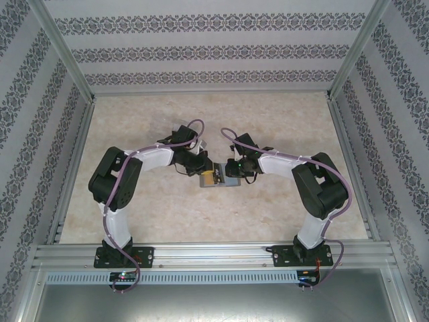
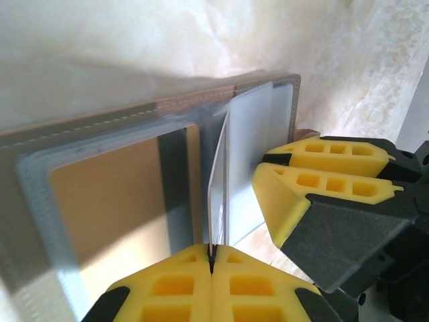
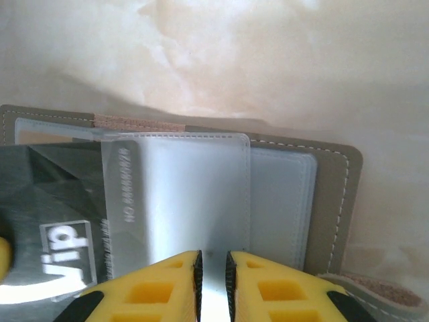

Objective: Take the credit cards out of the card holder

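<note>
The card holder (image 1: 228, 181) lies open mid-table between both grippers, its grey cover (image 3: 335, 194) edged with white stitching. A tan-gold card (image 2: 114, 194) with a dark stripe sits in a clear sleeve on its left panel. My left gripper (image 2: 212, 258) is shut on the bottom edge of a thin white card (image 2: 218, 188) standing on edge at the spine. My right gripper (image 3: 213, 268) is slightly open over the clear sleeves (image 3: 194, 194) of the right panel; its yellow fingers (image 2: 322, 174) sit close beside the left ones. A dark glossy card (image 3: 53, 201) lettered "vip" shows at the left.
The holder's brown closure tab (image 3: 375, 295) sticks out at its right edge. Marbled beige tabletop (image 1: 214, 121) surrounds the holder. Patterned walls (image 1: 214, 54) and aluminium frame rails (image 1: 208, 255) enclose the table on all sides.
</note>
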